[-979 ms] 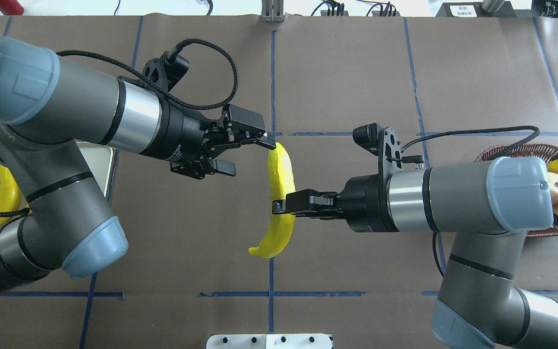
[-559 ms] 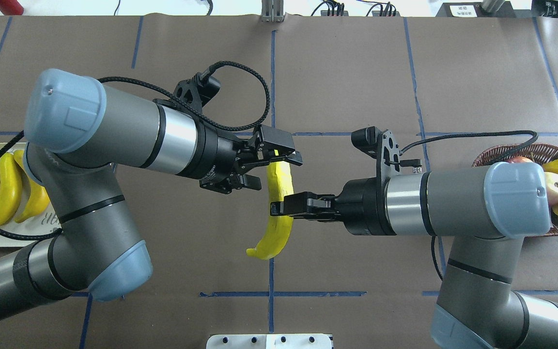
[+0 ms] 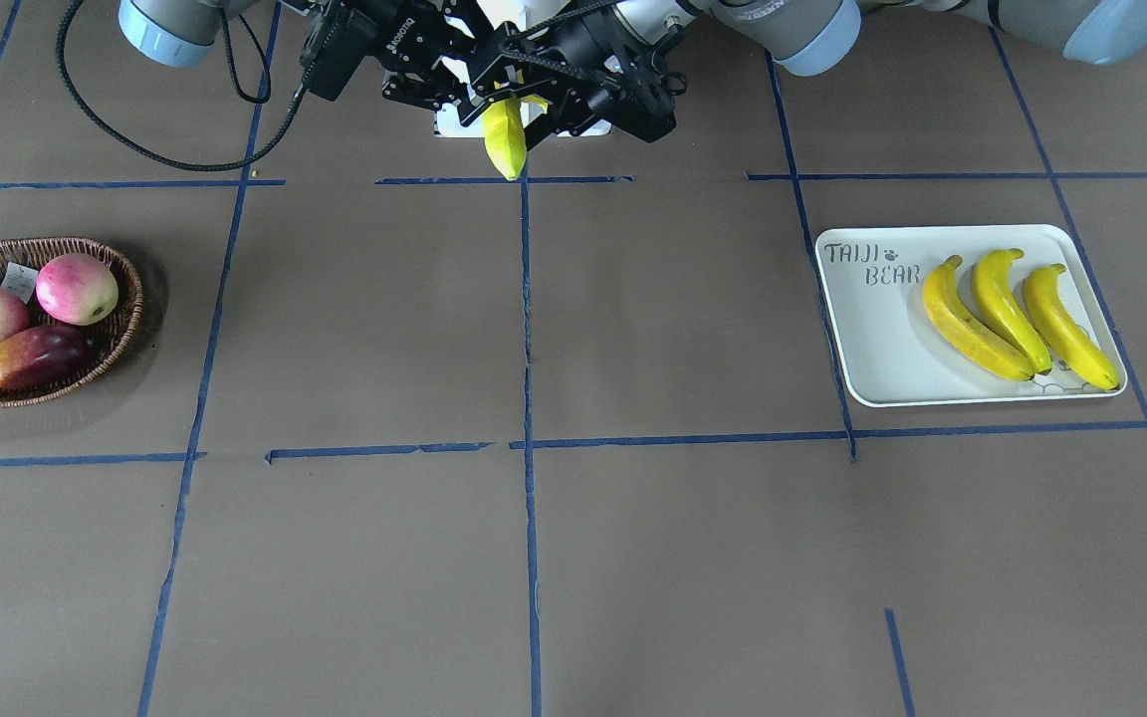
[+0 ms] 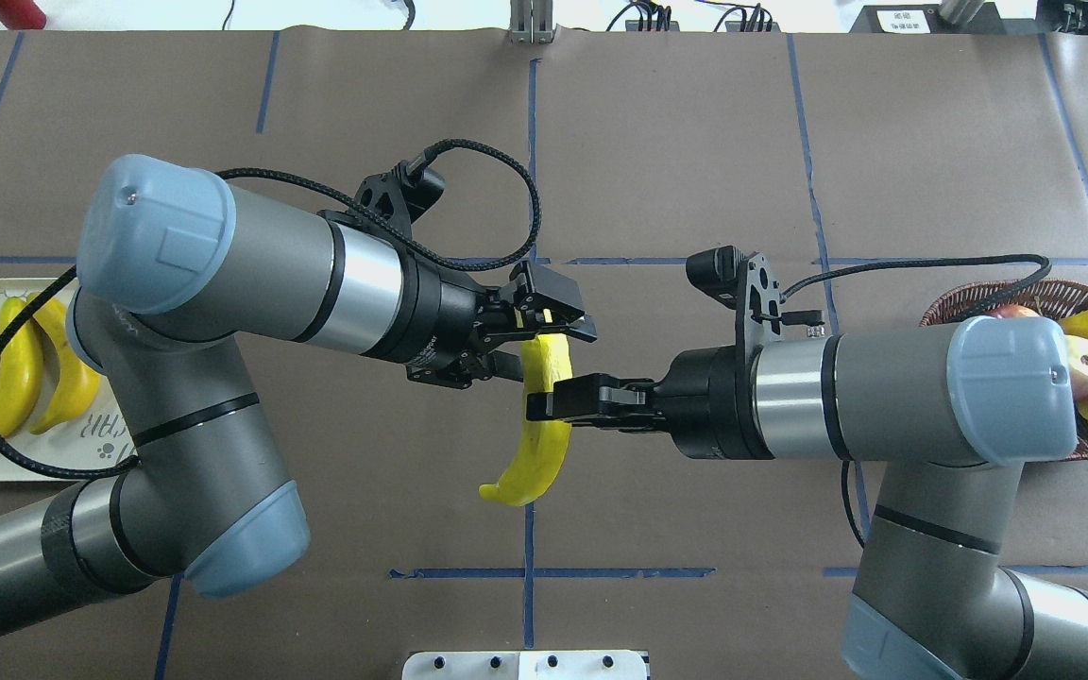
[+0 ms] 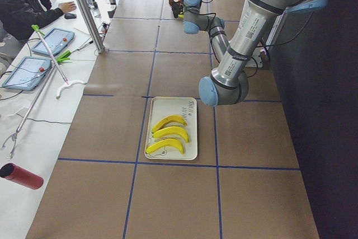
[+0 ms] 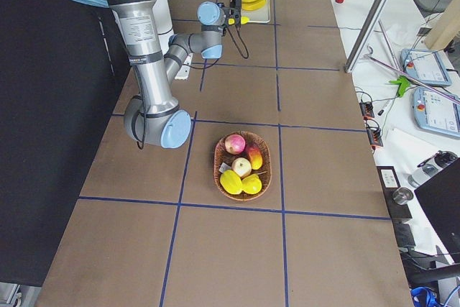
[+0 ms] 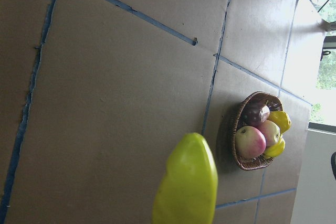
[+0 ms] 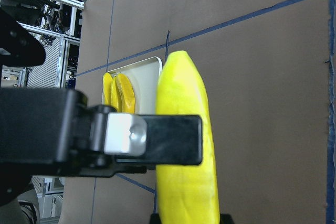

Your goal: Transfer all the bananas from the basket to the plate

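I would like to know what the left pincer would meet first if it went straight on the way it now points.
The banana, most likely. Its far end lies between the open jaws of the left pincer, while the right pincer holds it mid-length. Depth is hard to judge from overhead.

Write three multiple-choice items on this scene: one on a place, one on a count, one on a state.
1. Where is the banana that is off the plate?
A. held in the air
B. leaning on the plate's rim
C. under the plate

2. How many bananas lie on the plate?
A. two
B. three
C. four

3. The right pincer is:
A. open
B. shut on nothing
C. shut on the banana

Answers:
1. A, it hangs mid-table in a grip.
2. B, three lie side by side.
3. C, it clamps the banana's middle.
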Action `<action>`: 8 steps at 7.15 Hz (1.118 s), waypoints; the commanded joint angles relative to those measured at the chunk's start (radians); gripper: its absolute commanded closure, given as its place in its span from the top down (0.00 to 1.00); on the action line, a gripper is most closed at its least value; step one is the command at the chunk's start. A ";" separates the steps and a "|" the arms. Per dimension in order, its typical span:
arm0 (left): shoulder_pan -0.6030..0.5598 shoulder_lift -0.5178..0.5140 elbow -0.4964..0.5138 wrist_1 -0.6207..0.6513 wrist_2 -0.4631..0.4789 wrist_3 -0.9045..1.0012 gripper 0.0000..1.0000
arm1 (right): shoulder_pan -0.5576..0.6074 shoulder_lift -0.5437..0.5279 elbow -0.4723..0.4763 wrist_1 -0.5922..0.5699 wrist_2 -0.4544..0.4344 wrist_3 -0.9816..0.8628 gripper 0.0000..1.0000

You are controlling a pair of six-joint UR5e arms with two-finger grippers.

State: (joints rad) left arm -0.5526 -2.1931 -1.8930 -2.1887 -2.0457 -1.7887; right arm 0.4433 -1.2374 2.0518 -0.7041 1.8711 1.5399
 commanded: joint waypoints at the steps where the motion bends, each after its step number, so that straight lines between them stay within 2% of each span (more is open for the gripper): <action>1: 0.000 0.000 0.002 0.000 -0.001 -0.058 0.00 | 0.000 0.004 0.002 0.002 -0.001 0.011 0.44; 2: 0.000 -0.002 0.003 0.001 -0.001 -0.060 0.00 | 0.002 0.013 0.004 0.000 -0.019 0.028 0.99; 5: -0.013 0.000 0.003 0.001 -0.001 -0.064 0.00 | 0.006 0.012 0.024 0.002 -0.027 0.063 1.00; 8: -0.079 0.004 0.011 0.010 -0.002 -0.057 0.00 | 0.012 -0.005 0.040 0.000 -0.014 0.060 1.00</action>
State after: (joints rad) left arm -0.6042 -2.1913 -1.8862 -2.1835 -2.0476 -1.8494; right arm 0.4526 -1.2333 2.0807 -0.7029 1.8494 1.6015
